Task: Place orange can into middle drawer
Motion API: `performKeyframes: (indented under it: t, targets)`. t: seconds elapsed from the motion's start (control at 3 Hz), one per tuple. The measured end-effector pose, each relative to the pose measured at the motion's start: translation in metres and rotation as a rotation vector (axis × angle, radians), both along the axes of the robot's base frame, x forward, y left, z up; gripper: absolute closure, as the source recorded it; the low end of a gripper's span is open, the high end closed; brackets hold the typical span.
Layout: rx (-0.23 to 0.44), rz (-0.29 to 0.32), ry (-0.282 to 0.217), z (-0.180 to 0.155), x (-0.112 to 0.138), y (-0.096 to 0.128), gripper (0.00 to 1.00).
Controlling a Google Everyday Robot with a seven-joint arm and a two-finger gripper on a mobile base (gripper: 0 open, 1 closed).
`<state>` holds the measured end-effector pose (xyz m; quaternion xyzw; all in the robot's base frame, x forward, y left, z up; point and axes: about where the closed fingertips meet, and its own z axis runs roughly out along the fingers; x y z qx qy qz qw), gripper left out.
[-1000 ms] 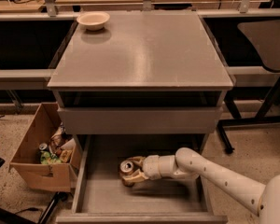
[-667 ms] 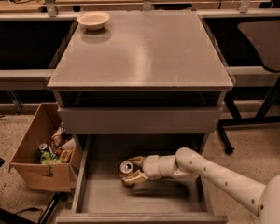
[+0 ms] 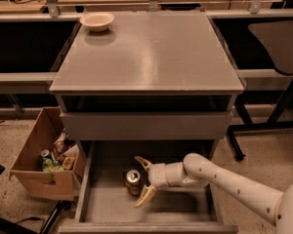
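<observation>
1. The cabinet (image 3: pixel 146 57) is seen from above and in front; its flat grey top is taken as ref. for all places.
2. The middle drawer (image 3: pixel 112 206) is pulled out at the cabinet's bottom front, w/ its floor and low side walls exposed.
3. The orange can (image 3: pixel 132 176) is found inside that drawer, approx. centre-left of the floor, silver top turned up toward the camera. It stands upright.
4. The gripper (image 3: pixel 138 182) is held low inside the drawer, reached in from the cabinet's right side on a pale arm (image 3: pixel 224 177).
5. Its fingers (image 3: pixel 145 195) are spread wide apart, one behind the can and one in front; the can is not clamped. Contact btw. fingers and can can't be told.
6. A plain grey drawer front (image 3: pixel 146 126) is seen shut just above the drawer.
7. A cream bowl (image 3: pixel 97 21) is set on the cabinet top's back-left corner.
8. A cardboard box (image 3: pixel 36 167) w/ assorted items is placed on the floor, left of the cabinet.
</observation>
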<state>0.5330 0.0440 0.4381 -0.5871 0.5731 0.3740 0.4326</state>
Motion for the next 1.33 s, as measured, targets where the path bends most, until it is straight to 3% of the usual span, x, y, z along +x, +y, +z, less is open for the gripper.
performKeyframes:
  t: [0.33, 0.67, 1.0, 1.33]
  targets:
    - [-0.048, 0.076, 0.025, 0.016, -0.034, -0.006, 0.0]
    - [-0.126, 0.137, 0.08, 0.045, -0.078, -0.028, 0.0]
    - [-0.201, 0.138, 0.114, 0.09, -0.12, -0.057, 0.0]
    - [-0.298, 0.099, 0.147, 0.134, -0.162, -0.084, 0.0]
